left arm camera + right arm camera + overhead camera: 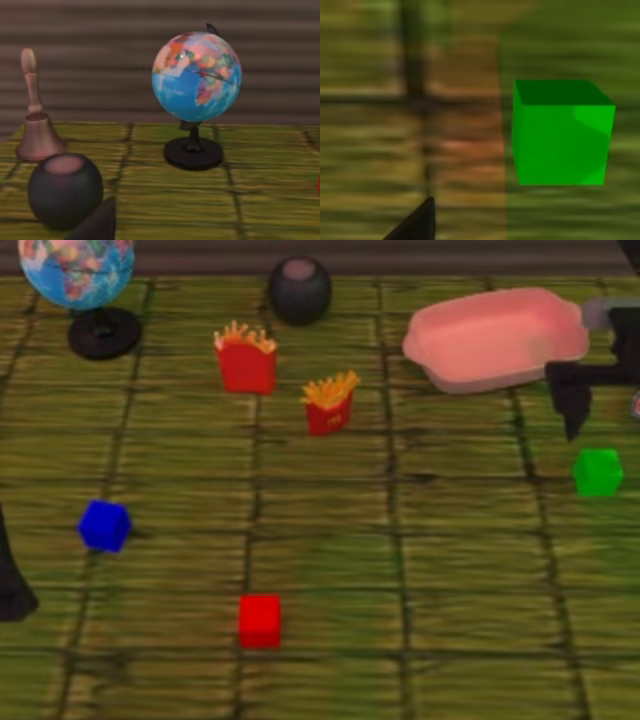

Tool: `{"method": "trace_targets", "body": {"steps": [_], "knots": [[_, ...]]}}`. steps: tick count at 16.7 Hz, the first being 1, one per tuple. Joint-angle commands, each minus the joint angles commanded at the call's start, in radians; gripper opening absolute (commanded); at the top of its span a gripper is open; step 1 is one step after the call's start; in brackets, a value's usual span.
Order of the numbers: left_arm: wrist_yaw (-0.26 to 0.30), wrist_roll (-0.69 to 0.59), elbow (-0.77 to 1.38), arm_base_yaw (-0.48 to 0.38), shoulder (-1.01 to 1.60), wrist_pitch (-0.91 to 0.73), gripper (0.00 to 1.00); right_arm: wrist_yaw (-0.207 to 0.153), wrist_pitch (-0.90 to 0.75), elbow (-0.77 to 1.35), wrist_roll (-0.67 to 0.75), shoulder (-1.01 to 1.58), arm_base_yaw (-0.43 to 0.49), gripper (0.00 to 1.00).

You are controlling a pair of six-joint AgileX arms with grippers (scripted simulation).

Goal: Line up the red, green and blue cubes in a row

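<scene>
Green-yellow woven mat table [420, 570], dark slatted wall [100, 75] behind

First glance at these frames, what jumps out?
Three bright cubes lie scattered: the blue cube at left, the red cube near the front, the green cube at far right. The right gripper hangs just behind the green cube. A globe and pink tub stand at the back.

globe [196, 77] on black stand, dark round pot [65, 190], bell [37, 130], mat table [170, 200]
</scene>
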Motion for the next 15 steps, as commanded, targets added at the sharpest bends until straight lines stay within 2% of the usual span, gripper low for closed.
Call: {"method": "trace_targets", "body": {"steps": [8, 15], "knots": [[0.001, 0.010, -0.006, 0.004, -0.014, 0.011, 1.00, 0.000, 0.012, -0.004, -0.001, 0.016, -0.003, 1.00], [0.001, 0.010, -0.006, 0.004, -0.014, 0.011, 1.00, 0.000, 0.252, -0.162, 0.003, 0.092, 0.002, 1.00]]}}
